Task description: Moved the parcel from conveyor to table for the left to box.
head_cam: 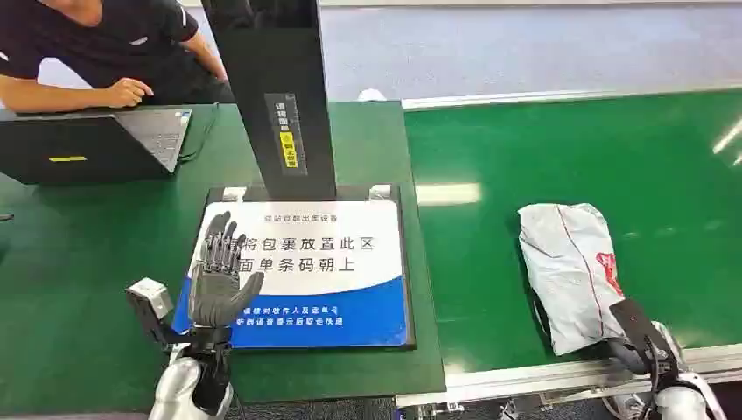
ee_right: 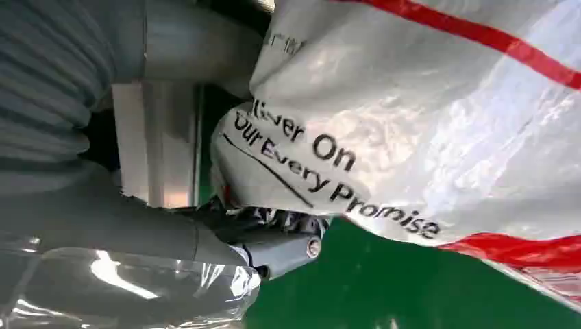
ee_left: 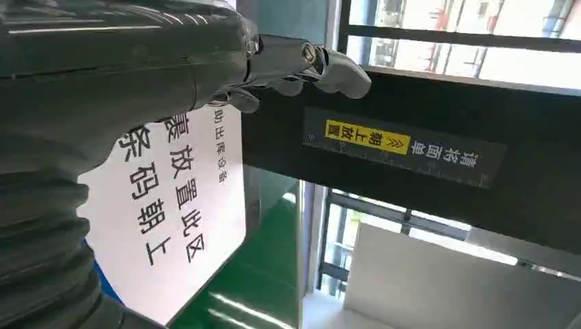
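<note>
Lying on the green conveyor, the white parcel is being gripped by the right hand; the left hand is hovering spread-fingered over the placement sign.

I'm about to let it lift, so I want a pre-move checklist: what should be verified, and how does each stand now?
1. Parcel lies on the green conveyor: ok.
2. Right robot hand is at the parcel's near end, thumb and fingers on either side: ok.
3. Firm grip: cannot tell.
4. Placement sign on the table has no parcel on it: ok.
5. Left robot hand hovers open over the sign's left part, in the drop zone: not ok.
6. Person's hand stays by the laptop: ok.
</note>
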`<state>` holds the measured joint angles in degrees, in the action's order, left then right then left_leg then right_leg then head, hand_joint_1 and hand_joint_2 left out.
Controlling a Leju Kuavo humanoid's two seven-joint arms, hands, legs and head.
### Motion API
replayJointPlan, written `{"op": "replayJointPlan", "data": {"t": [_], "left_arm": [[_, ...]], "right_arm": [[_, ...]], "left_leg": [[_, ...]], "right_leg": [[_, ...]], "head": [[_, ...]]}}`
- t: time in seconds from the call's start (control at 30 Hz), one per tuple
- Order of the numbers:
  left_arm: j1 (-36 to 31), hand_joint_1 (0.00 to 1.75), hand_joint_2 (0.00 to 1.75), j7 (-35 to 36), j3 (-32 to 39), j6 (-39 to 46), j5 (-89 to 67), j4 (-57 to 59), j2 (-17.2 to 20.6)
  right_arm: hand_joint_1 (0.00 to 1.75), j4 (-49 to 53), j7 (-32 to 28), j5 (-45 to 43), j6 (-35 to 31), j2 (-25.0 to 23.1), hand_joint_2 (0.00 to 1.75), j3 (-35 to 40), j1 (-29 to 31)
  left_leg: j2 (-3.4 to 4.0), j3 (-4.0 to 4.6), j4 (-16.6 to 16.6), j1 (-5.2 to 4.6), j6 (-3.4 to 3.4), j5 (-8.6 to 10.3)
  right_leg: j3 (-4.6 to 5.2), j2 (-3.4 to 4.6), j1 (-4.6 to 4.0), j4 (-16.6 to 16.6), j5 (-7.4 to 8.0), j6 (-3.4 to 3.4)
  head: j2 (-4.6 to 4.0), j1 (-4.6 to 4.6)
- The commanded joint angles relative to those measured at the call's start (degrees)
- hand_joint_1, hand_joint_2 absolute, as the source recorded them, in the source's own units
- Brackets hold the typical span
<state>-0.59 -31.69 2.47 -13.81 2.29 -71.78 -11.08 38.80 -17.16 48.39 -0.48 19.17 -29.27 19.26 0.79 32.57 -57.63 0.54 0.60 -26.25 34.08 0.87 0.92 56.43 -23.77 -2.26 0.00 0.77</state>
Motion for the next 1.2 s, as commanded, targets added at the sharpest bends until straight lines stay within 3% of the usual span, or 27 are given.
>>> {"op": "replayJointPlan", "data": {"t": [0.03,0.2,0.33,0.43,0.63,1.07,1.2], "left_arm": [[-0.3,0.00,1.75,0.5,0.6,0.4,-0.6,0.3,0.3],[-0.2,0.00,1.75,0.3,0.8,0.5,-0.8,0.9,1.0],[0.4,0.00,1.75,-0.3,0.5,0.8,-1.2,1.1,1.1],[0.4,0.00,1.75,-0.5,0.1,1.1,-1.3,0.8,0.8],[-1.1,0.00,1.75,-0.5,-0.9,1.3,-1.2,2.2,0.9],[-1.2,0.00,1.75,-0.5,-1.1,1.4,-1.2,2.3,1.0],[-1.1,0.00,1.75,-0.6,-1.4,2.1,-1.1,2.3,1.3]], "right_arm": [[1.75,11.1,-1.8,-1.3,-0.5,-7.4,1.75,1.1,-5.6],[1.75,15.5,-1.8,-1.5,-0.3,-9.2,1.75,3.0,-7.5],[1.75,21.7,-3.9,-0.6,-5.6,-12.0,1.75,4.0,-10.1],[1.75,32.4,-14.2,-7.8,-15.9,-17.1,1.75,3.1,-13.3],[1.75,45.5,-22.8,-16.7,-23.6,-20.3,1.75,6.2,-18.2],[1.75,46.5,-22.8,-16.9,-24.0,-20.4,1.75,7.1,-19.1],[1.75,54.3,-22.8,-23.8,-34.7,-16.8,1.75,17.5,-22.9]], "left_leg": [[-0.11,-0.06,0.2,-0.04,-0.11,0.07],[-0.04,0.06,0.2,-0.01,-0.09,-0.01],[-0.09,0.10,0.2,0.00,-0.09,0.01],[-0.03,0.16,0.1,0.01,-0.09,-0.01],[-0.14,0.30,0.1,-0.03,-0.13,0.00],[-0.14,0.34,0.1,-0.05,-0.11,0.01],[-0.12,0.36,0.1,-0.08,-0.12,-0.02]], "right_leg": [[0.03,-0.13,0.02,-0.1,0.02,0.24],[0.12,-0.05,0.00,0.0,-0.04,0.20],[0.17,-0.10,0.00,0.0,-0.05,0.20],[0.22,-0.03,-0.01,0.1,-0.06,0.18],[0.41,-0.15,0.03,0.2,-0.13,0.24],[0.46,-0.15,0.06,0.2,-0.13,0.24],[0.51,-0.13,0.09,0.2,-0.17,0.27]], "head": [[0.00,0.00],[0.00,0.00],[0.00,0.02],[0.00,0.00],[0.00,-0.02],[0.00,0.00],[0.00,0.00]]}}
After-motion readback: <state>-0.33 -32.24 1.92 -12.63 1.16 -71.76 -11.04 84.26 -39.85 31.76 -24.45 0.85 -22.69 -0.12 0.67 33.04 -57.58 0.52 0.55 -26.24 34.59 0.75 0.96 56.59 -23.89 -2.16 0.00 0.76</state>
